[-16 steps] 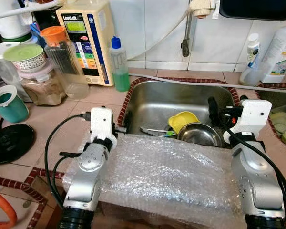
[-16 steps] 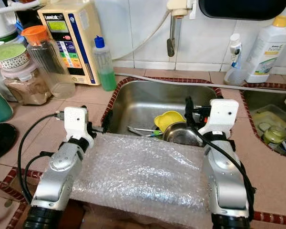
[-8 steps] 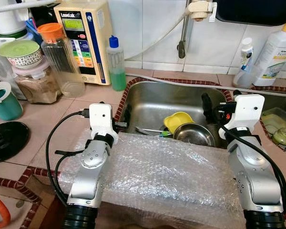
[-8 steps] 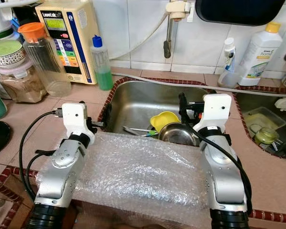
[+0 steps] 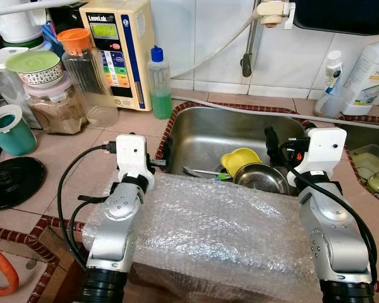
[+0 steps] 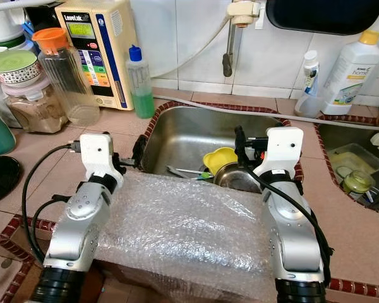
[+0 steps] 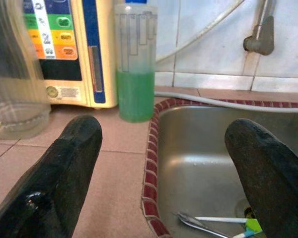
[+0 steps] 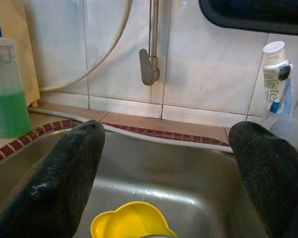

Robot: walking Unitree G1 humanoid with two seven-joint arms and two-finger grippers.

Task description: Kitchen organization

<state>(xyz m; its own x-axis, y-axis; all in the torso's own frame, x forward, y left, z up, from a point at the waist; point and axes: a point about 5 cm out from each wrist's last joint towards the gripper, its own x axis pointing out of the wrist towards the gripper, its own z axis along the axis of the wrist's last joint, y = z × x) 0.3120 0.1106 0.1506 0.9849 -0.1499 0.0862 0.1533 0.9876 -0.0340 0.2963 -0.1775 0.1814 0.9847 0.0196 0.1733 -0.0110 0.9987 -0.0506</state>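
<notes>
While both arms reach over a sheet of bubble wrap (image 5: 221,233) draped across the counter's front edge, the stainless sink (image 5: 202,136) lies just beyond it with its load: a yellow bowl (image 5: 240,161) touching a steel bowl (image 5: 261,178) toward the sink's right side, and cutlery (image 5: 199,172) lying on the bottom near the front wall. Left gripper (image 7: 159,168) hangs over the sink's left rim with its fingers (image 7: 64,168) spread apart and nothing between them; right gripper (image 8: 169,168) is above the sink's right half, fingers (image 8: 64,168) likewise apart and empty, the yellow bowl below them. A tap (image 5: 247,38) comes down from the tiled wall behind. On the counter left of the sink stand a bottle of green liquid (image 5: 159,82) at the sink's back left corner, a cream water unit (image 5: 117,47), an orange-lidded jar (image 5: 85,76), stacked containers (image 5: 41,88), a teal cup (image 5: 11,129) and a black disc (image 5: 12,183) near the left edge. White bottles (image 5: 360,72) stand at the back right
</notes>
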